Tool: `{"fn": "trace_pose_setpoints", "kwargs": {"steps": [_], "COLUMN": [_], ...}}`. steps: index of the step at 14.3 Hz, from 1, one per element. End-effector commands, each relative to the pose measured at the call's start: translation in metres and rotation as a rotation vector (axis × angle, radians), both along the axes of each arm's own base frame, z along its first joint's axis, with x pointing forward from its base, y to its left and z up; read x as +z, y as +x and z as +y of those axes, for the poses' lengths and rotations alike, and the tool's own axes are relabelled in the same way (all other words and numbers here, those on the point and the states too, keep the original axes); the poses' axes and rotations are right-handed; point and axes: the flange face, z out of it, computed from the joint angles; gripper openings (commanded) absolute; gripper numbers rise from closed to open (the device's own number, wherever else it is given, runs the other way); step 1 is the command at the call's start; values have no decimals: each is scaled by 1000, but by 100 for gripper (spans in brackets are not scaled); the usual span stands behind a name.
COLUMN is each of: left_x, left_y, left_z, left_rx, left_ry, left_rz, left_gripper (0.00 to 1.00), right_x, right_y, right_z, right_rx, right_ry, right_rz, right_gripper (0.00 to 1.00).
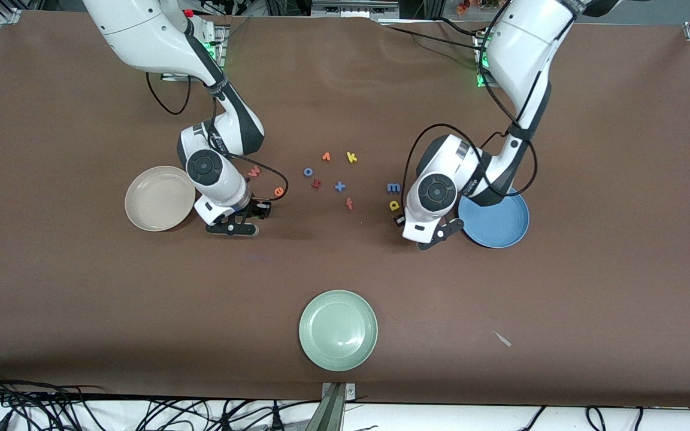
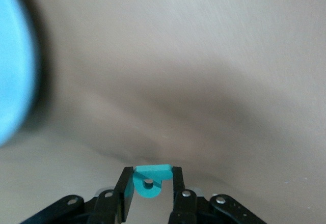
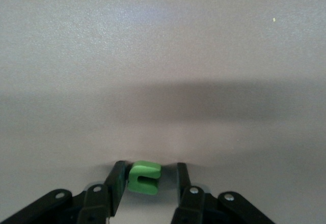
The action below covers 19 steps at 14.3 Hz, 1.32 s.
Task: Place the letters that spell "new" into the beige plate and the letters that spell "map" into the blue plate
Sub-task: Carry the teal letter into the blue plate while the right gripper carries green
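Observation:
My left gripper (image 2: 150,172) is shut on the teal "a" (image 2: 150,180), low at the table beside the blue plate (image 1: 498,226). That plate's edge (image 2: 12,61) shows in the left wrist view. The blue "m" (image 1: 393,187) and yellow "p" (image 1: 394,205) lie close to my left gripper (image 1: 399,219). My right gripper (image 3: 151,168) is down at the table beside the beige plate (image 1: 159,200). Its fingers stand around the green "n" (image 3: 143,177), one touching it and the other with a gap. The pinkish-red "w" (image 1: 254,172) and orange "e" (image 1: 279,191) lie by my right gripper (image 1: 261,209).
Between the arms lie a blue "o" (image 1: 308,172), an orange "v" (image 1: 326,157), a yellow "k" (image 1: 351,157), a red "f" (image 1: 349,204) and two more small letters. A pale green plate (image 1: 338,329) sits nearer to the front camera, mid-table.

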Motion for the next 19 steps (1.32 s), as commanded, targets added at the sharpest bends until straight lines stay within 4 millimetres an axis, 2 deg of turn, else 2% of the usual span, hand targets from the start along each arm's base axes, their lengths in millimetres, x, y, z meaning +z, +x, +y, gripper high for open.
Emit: {"fn": "trace_pose_setpoints", "kwargs": {"steps": [1, 3, 5, 6, 7, 9, 10, 12, 13, 14, 16, 17, 19], "left_x": [34, 46, 38, 30, 22, 4, -8, -23, -22, -22, -15, -4, 20], "left_y": [11, 24, 29, 36, 37, 35, 29, 24, 25, 25, 26, 28, 24], "left_z": [46, 83, 110, 141, 163, 189, 196, 197, 201, 201, 196, 189, 156], "left_rx": [-103, -142, -172, -169, -194, -239, -266, -328, -324, -324, -323, -324, -352], "left_ry": [17, -5, -18, -28, -49, -76, -87, -108, -110, -110, -114, -112, -131], "left_rz": [46, 63, 88, 104, 118, 135, 152, 179, 179, 179, 175, 166, 142], "left_gripper": [8, 9, 9, 10, 11, 12, 14, 19, 38, 99, 100, 100, 100], "right_x": [-5, -5, -6, -6, -6, -8, -9, -8, -3, 5, 25, 39, 57], "right_y": [0, 0, 0, -1, 0, -1, -2, -1, 3, 10, 21, 21, 22], "right_z": [6, 7, 7, 8, 7, 8, 9, 9, 10, 12, 8, 1, -20], "right_rx": [-8, -6, -9, -6, -6, -6, -5, -2, 6, 14, 16, 39, 100], "right_ry": [4, 4, 4, 5, 4, 4, 4, 4, 9, 13, -12, -29, -48], "right_rz": [-2, -2, -1, -1, -1, 0, 0, -1, -10, -18, 29, 65, 84], "right_gripper": [44, 42, 38, 36, 35, 33, 32, 26, 24, 24, 22, 20, 20]}}
